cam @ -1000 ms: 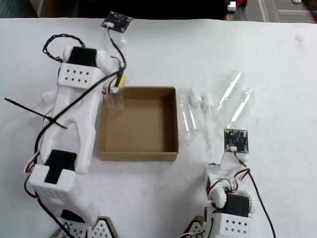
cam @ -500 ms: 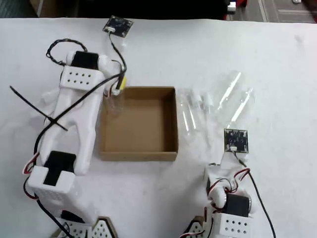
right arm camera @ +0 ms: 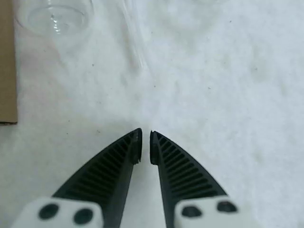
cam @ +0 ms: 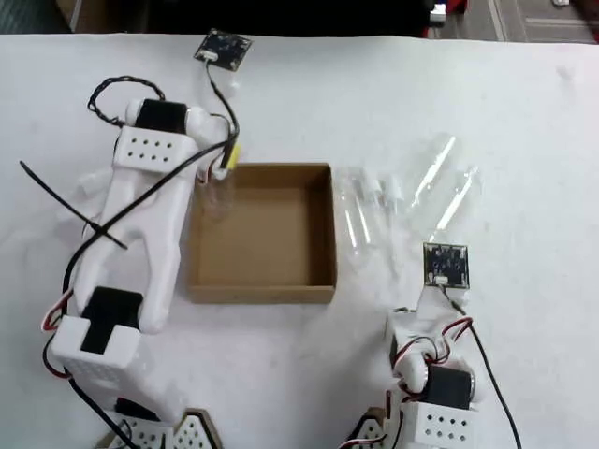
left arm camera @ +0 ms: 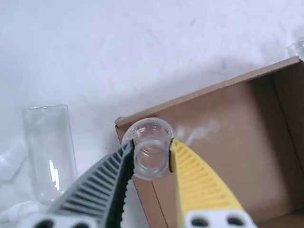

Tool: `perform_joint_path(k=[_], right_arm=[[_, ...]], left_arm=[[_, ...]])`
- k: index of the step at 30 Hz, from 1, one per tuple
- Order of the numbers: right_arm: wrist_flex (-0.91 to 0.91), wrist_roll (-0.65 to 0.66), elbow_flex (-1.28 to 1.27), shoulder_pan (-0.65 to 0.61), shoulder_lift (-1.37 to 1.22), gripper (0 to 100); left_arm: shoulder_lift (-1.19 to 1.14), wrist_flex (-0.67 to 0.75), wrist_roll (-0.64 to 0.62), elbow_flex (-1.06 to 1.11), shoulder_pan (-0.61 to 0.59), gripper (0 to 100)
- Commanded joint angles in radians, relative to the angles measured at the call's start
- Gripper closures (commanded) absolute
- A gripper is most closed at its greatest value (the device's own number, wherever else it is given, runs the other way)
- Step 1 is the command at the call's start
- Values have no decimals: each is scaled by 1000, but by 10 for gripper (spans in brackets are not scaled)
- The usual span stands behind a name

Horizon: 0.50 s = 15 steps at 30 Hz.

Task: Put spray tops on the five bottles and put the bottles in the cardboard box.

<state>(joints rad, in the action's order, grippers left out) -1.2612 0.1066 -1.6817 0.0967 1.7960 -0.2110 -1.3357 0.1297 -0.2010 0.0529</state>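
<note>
At the 11 o'clock corner of the cardboard box [cam: 267,234], a clear bottle [left arm camera: 152,151] is clamped betw. the grey and yellow fingers of the left hand [left arm camera: 151,147]. The bottle is seen end-on from the wrist, its round outline overlapping the box's corner wall. Whether it sits inside or outside that wall can't be told. No spray top is seen on it. From above, the left arm [cam: 140,215] is stretched along the box's 9 o'clock side, w/ the hand at the far end.

A 2nd bottle [left arm camera: 47,152] is laid flat on the white surface [cam: 524,122], just outside the box near the same corner.

At the box's 3 o'clock side, more clear bottles [cam: 354,217] are lying on the surface, some just beside the box wall, others [cam: 440,182] further out toward 2 o'clock. Small white pieces [cam: 379,187] are mixed in among them, too small to make out.

The right hand [right arm camera: 145,147] is held at approx. 5 o'clock of the box, low over bare surface. Its black fingers are drawn almost together w/ a thin slit betw. the tips, and nothing is gripped.
</note>
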Motion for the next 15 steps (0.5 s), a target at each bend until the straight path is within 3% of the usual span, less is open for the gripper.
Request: perform_joint_path(k=[1, 4, 15], right_arm=[[-5, -2, -9, -4, 5, 982], [-5, -2, -9, -4, 5, 982], [-5, -2, -9, -4, 5, 982]], left_arm=[[8, -49, -8, 12, -4, 858], [10, -52, -8, 12, -13, 793], [10, -86, -8, -51, -15, 789]])
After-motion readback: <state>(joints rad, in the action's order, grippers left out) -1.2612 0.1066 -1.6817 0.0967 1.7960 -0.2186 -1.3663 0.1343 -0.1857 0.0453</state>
